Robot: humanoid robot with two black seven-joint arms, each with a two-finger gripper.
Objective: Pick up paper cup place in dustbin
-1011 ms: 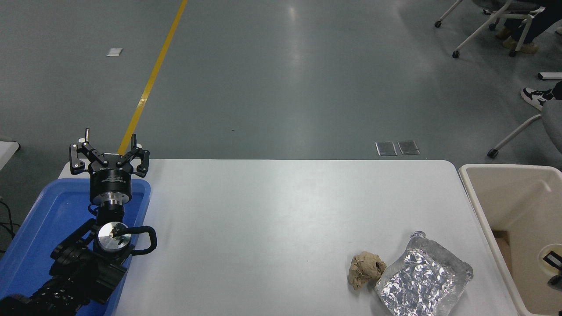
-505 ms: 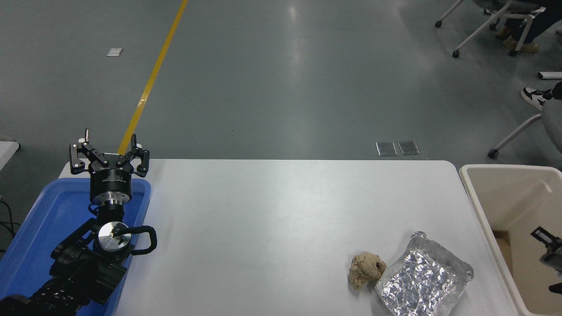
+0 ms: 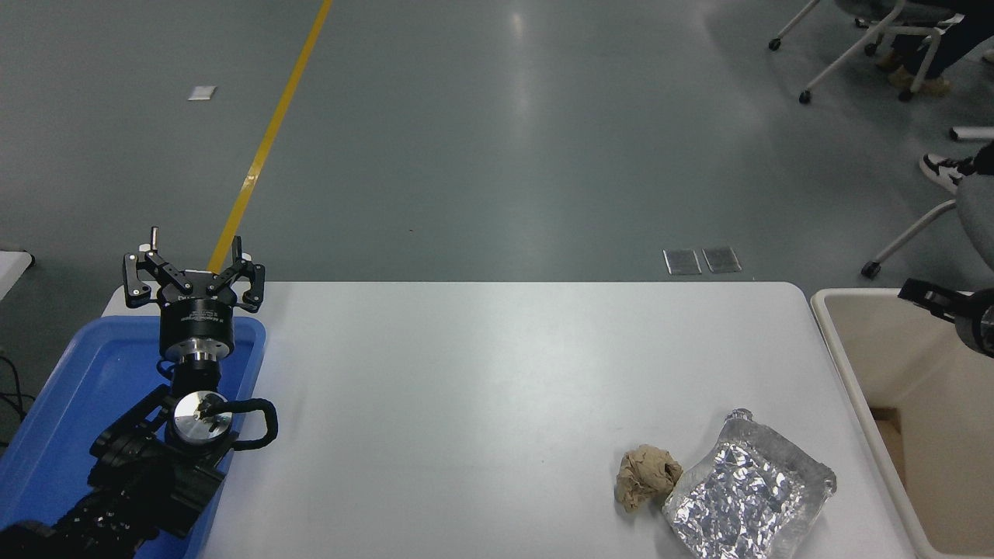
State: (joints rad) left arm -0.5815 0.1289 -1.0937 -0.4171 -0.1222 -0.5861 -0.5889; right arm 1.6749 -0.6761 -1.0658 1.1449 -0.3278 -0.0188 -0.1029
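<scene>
Glossy grey floor [image 3: 497, 140], yellow line [image 3: 268, 140]

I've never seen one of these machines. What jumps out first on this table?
The crinkled silver foil bag at the table's near right shines most, with a crumpled brown paper ball touching its left side. At the far left a black arm's open tool hovers over a blue tray. A big beige dustbin stands beside the table's right edge.

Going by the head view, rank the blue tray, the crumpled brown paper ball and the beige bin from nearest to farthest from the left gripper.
1. The blue shallow plastic tray, directly beneath the left gripper at the table's left edge.
2. The crumpled brown paper ball, across the table at the lower right, touching the foil bag.
3. The large beige plastic bin, beyond the table's right edge.
</scene>
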